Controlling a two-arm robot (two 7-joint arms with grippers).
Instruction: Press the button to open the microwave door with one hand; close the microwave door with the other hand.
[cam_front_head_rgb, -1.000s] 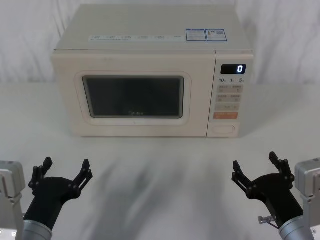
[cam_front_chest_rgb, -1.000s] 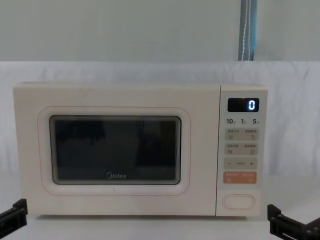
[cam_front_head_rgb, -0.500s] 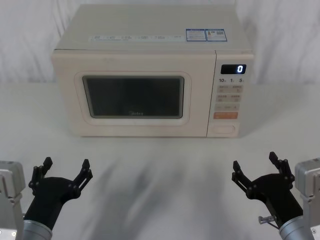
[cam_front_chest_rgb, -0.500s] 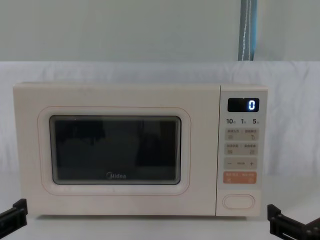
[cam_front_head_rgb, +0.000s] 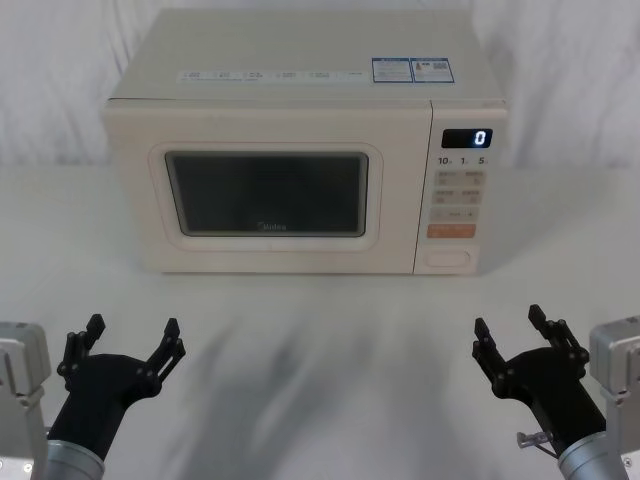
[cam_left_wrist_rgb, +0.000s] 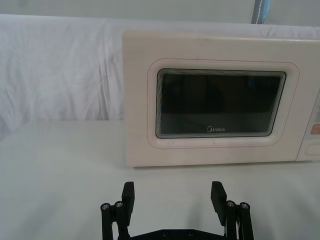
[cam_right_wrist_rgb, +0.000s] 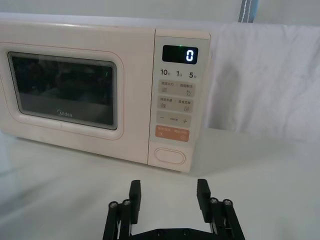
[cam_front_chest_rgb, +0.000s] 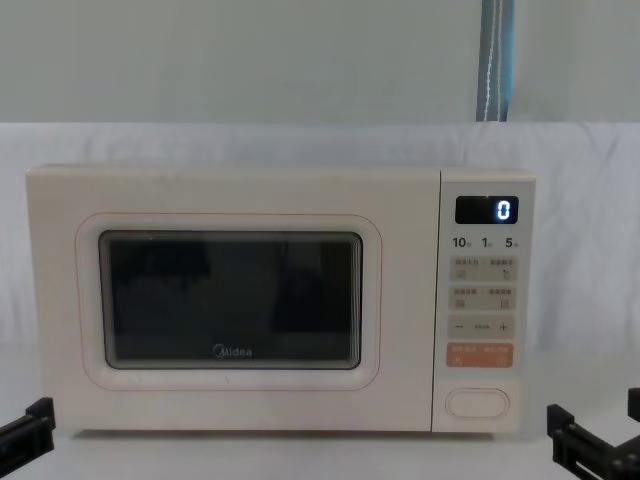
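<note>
Cream microwave door (cam_front_head_rgb: 268, 190), dark glass, shut; oval rimmed button (cam_front_head_rgb: 446, 259); black pronged left gripper (cam_front_head_rgb: 127, 345) and right gripper (cam_front_head_rgb: 515, 333) released, counter (cam_front_head_rgb: 320, 330)

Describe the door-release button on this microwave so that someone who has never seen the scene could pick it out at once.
Start from the cream microwave on the white table and go to the narrow keypad strip at the right of the microwave door. The button is the lowest key there, directly under the orange key. Unlike the small squarish keys above, it is a wide cream oval with a raised rim, the largest on the panel.
</note>
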